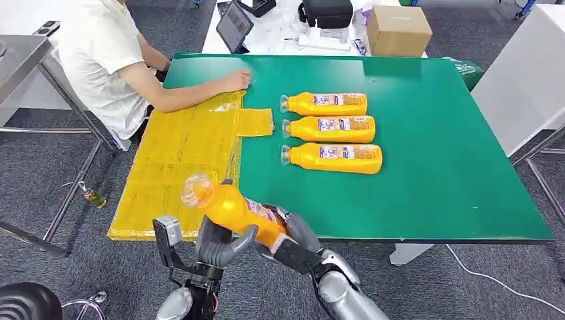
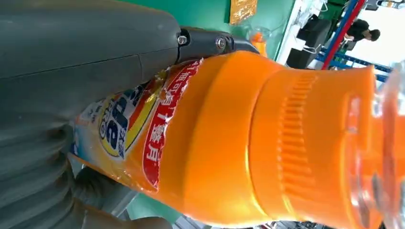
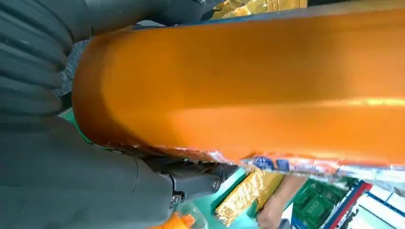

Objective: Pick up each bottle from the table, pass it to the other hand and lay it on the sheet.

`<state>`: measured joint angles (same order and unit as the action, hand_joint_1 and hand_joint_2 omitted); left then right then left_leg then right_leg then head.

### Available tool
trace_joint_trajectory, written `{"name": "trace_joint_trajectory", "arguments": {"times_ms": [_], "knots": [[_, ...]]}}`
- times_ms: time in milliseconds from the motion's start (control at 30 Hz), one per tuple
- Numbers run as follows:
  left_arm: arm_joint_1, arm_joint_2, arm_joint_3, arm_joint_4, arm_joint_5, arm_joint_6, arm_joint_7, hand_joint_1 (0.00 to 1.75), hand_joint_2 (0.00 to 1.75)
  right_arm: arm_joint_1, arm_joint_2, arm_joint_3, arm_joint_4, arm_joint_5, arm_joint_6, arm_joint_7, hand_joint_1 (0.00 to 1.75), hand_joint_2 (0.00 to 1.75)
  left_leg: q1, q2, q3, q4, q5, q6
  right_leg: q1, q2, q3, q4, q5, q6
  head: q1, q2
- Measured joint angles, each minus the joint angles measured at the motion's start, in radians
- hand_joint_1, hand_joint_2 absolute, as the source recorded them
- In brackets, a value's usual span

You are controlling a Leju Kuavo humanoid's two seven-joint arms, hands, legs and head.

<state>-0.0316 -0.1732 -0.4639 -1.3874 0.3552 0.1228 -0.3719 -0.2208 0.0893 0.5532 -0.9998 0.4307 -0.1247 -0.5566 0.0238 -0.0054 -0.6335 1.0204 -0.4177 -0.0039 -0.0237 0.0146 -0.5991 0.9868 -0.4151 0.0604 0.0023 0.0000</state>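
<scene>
An orange juice bottle [image 1: 230, 207] hangs tilted over the table's near edge, its clear cap pointing up and left. My left hand [image 1: 220, 248] is open below it near the shoulder, and my right hand [image 1: 296, 240] holds its base end. In the left wrist view my left hand [image 2: 71, 57] is open beside the labelled body of the bottle [image 2: 267, 143]. In the right wrist view my right hand [image 3: 57, 181] closes around the bottle's [image 3: 262, 95] lower part. Three more bottles [image 1: 326, 103] [image 1: 331, 128] [image 1: 335, 157] lie side by side on the green table [image 1: 433, 167]. The yellow sheet [image 1: 180, 153] covers the table's left end.
A person in a white shirt [image 1: 100, 53] sits at the far left, one hand [image 1: 234, 81] resting on the sheet's far corner. Behind the green table stand a cardboard box [image 1: 398, 30], a tablet [image 1: 234, 25] and a black bag [image 1: 326, 12]. A white table [image 1: 526, 80] is at the right.
</scene>
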Motion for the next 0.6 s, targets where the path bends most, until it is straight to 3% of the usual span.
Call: {"name": "trace_joint_trajectory", "arguments": {"times_ms": [133, 167, 200, 333, 367, 400, 467, 600], "knots": [[-0.009, 0.0, 0.0, 0.004, 0.011, -0.016, -0.002, 0.0, 1.75, -0.019, 0.005, 0.024, 0.025, 0.014, 0.0, 0.0, 1.75, 1.75, 0.0, 0.0, 0.0, 0.0, 0.0, 0.0, 0.0, 0.0, 0.0, 0.0, 0.0, 0.0, 0.0, 0.0], [-0.009, 0.0, 0.0, 0.004, 0.011, -0.016, -0.003, 0.72, 1.75, -0.022, 0.005, 0.029, 0.03, 0.016, 0.0, 0.0, 1.75, 1.75, 0.0, 0.0, 0.0, 0.0, 0.0, 0.0, 0.0, 0.0, 0.0, 0.0, 0.0, 0.0, 0.0, 0.0], [-0.01, 0.0, 0.001, 0.005, 0.011, -0.017, -0.003, 1.75, 1.75, -0.025, 0.005, 0.032, 0.034, 0.016, 0.0, 0.0, 1.75, 1.75, 0.0, 0.0, 0.0, 0.0, 0.0, 0.0, 0.0, 0.0, 0.0, 0.0, 0.0, 0.0, 0.0, 0.0], [-0.012, 0.0, 0.002, 0.007, 0.026, -0.038, -0.006, 1.75, 1.75, -0.037, 0.008, 0.043, 0.048, 0.019, -0.002, -0.006, 1.66, 1.75, 0.0, 0.0, 0.0, 0.0, 0.0, 0.0, 0.0, 0.0, 0.0, 0.0, 0.0, 0.0, 0.0, 0.0], [-0.013, 0.002, 0.003, 0.008, 0.042, -0.058, -0.006, 1.75, 1.75, -0.041, 0.008, 0.047, 0.051, 0.023, -0.005, -0.012, 1.57, 1.75, 0.0, 0.0, 0.0, 0.0, 0.0, 0.0, 0.0, 0.0, 0.0, 0.0, 0.0, 0.0, 0.0, 0.0], [-0.015, 0.004, 0.005, 0.01, 0.055, -0.073, -0.004, 1.75, 1.75, -0.044, 0.007, 0.05, 0.053, 0.027, -0.009, -0.017, 1.34, 1.75, 0.0, 0.0, 0.0, 0.0, 0.0, 0.0, 0.0, 0.0, -0.001, 0.0, 0.0, 0.0, 0.0, 0.0], [-0.017, 0.008, 0.013, 0.018, 0.085, -0.102, 0.007, 1.75, 1.75, -0.05, 0.007, 0.059, 0.057, 0.039, -0.022, -0.024, 0.02, 1.75, 0.0, 0.0, 0.0, 0.0, 0.0, 0.0, 0.0, 0.0, -0.001, 0.0, 0.0, 0.0, 0.0, 0.0], [-0.024, 0.008, 0.032, 0.029, 0.136, -0.149, 0.021, 1.75, 1.75, -0.052, 0.008, 0.082, 0.06, 0.036, -0.038, -0.05, 0.0, 1.75, 0.0, 0.0, 0.0, 0.0, 0.0, 0.0, 0.0, 0.0, -0.001, 0.0, 0.0, 0.0, -0.001, 0.0]]}}
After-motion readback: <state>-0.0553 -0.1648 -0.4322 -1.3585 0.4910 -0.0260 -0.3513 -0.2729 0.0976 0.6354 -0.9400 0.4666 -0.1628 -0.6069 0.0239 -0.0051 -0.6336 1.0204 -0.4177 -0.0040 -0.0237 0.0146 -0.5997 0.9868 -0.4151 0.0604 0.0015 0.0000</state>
